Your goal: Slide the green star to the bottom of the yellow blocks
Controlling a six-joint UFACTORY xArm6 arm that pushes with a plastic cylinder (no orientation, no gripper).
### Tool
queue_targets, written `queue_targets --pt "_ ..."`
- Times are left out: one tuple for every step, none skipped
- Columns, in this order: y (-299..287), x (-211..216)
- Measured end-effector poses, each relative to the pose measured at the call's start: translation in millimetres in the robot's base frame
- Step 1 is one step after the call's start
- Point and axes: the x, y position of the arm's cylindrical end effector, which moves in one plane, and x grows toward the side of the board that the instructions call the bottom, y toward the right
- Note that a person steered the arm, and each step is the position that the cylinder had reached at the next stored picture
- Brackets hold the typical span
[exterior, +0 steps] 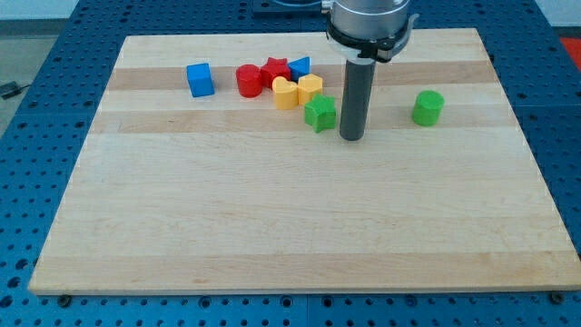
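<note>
robotics lab bench: a blue perforated mounting plate (54,54) carries a pale wooden desk (300,227) beneath an industrial arm (368,23).

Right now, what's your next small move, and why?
Probably nudge toward the view's left: my tip sits just right of the green star, which lies at the lower right of the yellow blocks, not yet below them.

The wooden table (300,227) carries a green star (320,113) just below two yellow blocks (297,91); red blocks (261,75), blue blocks (201,79) and a green cylinder (428,107) lie around the star.
</note>
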Motion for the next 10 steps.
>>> queue_targets --pt "4.6 -19.9" --pt "-13.4 -29.6" --pt "-32.2 -29.6" --pt "-30.8 -25.0" --pt "-30.2 -1.2" --pt "-34.4 -0.5" --pt "-36.6 -9.7" --pt "-36.8 -14.1" --pt "-36.8 -17.9" --pt "-36.8 -30.3"
